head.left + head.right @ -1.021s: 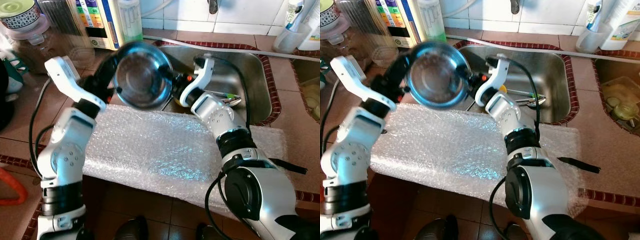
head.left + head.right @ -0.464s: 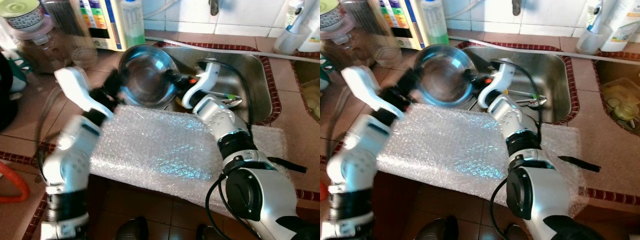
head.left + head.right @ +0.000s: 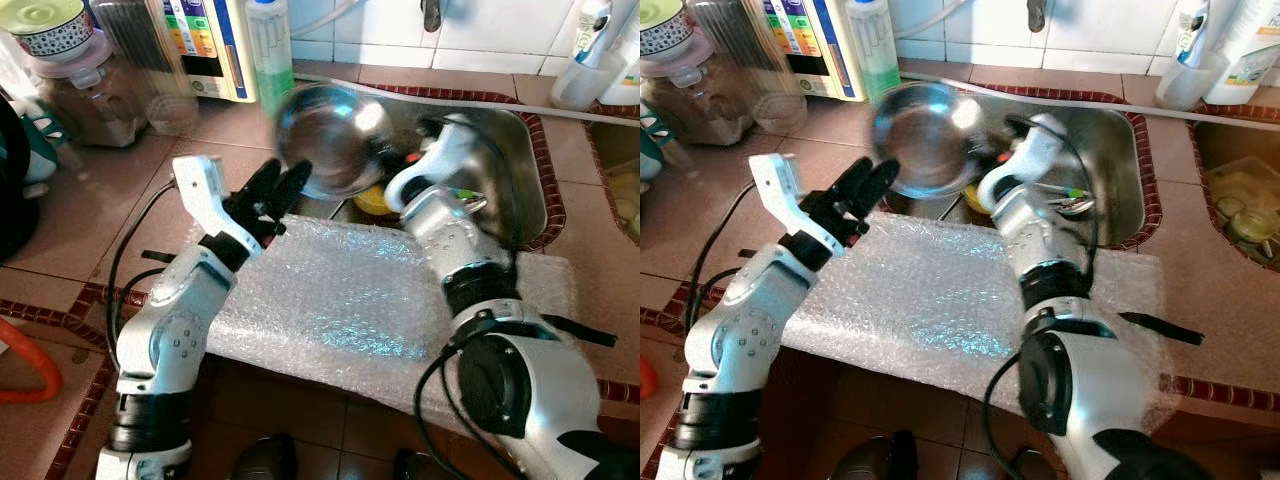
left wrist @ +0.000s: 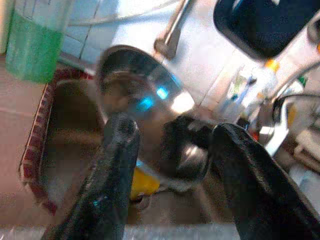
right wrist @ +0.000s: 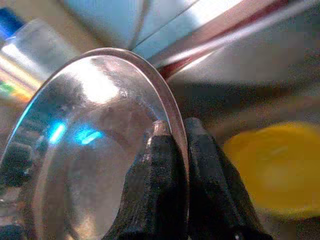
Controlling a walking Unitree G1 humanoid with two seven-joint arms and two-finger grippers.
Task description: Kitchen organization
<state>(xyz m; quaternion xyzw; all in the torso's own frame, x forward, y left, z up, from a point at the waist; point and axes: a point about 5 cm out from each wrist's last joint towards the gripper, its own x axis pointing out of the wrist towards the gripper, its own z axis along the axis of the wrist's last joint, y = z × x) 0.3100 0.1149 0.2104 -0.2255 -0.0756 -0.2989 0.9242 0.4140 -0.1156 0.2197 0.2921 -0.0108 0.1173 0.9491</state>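
Steel bowl [image 3: 330, 140] held tilted above left edge of sink [image 3: 520, 170], rim pinched between fingers of right end effector [image 5: 172, 132]. Left end effector [image 3: 275, 190] just beside bowl, fingers spread, not touching it; seen through that gap in left wrist view. Bubble wrap [image 3: 370, 300] spread on worktop [image 3: 90, 210] in front of sink, bare. Yellow item [image 3: 372, 201] lying in sink below bowl. Step judged: bowl transfer into sink, single-arm carry. Next move likely calls for lowering bowl into sink, setting it down there, then releasing pinch; thin-rim grip prone to slip.
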